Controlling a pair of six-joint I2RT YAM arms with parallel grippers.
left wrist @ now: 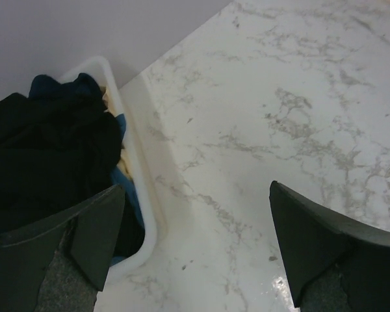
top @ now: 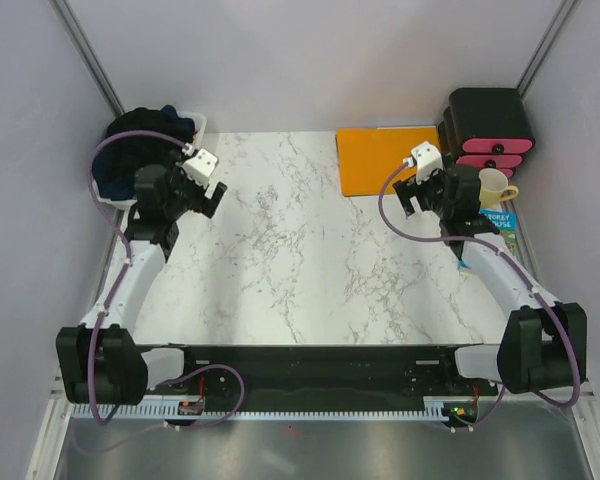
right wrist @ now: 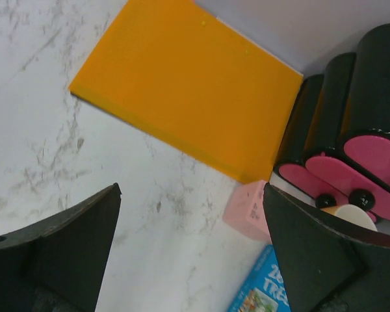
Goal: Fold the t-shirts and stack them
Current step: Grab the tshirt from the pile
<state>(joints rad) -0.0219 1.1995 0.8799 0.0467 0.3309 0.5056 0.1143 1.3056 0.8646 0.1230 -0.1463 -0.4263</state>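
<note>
Right now, the t-shirts (top: pixel 140 135) are lying bunched together in a white bin (top: pixel 202 123) at the far left corner of the counter (top: pixel 300 260), black cloth on top and blue showing beneath it (how many garments are in the heap cannot be told). None of them is lying on the marble surface.

The left claw (top: pixel 206 196) is hovering just beside the bin with its jaws spread wide and nothing between them. Its wrist view is showing the t-shirts (left wrist: pixel 52 156) spilling up against the bin's rim (left wrist: pixel 134 162), while the left claw (left wrist: pixel 196 221) is hanging over bare marble.

The right claw (top: pixel 416 196) is also standing wide and gripping nothing, near the front edge of an orange sheet (top: pixel 385 160) lying flat at the far right. Beside that sheet a black and pink drawer unit (top: pixel 490 125) is standing, with a cream mug (top: pixel 496 187) and a blue book (top: pixel 500 222) in front of it. From the right wrist, the right claw (right wrist: pixel 192 214) is framing the orange sheet (right wrist: pixel 188 84) and a small pink block (right wrist: pixel 247 209).
</note>
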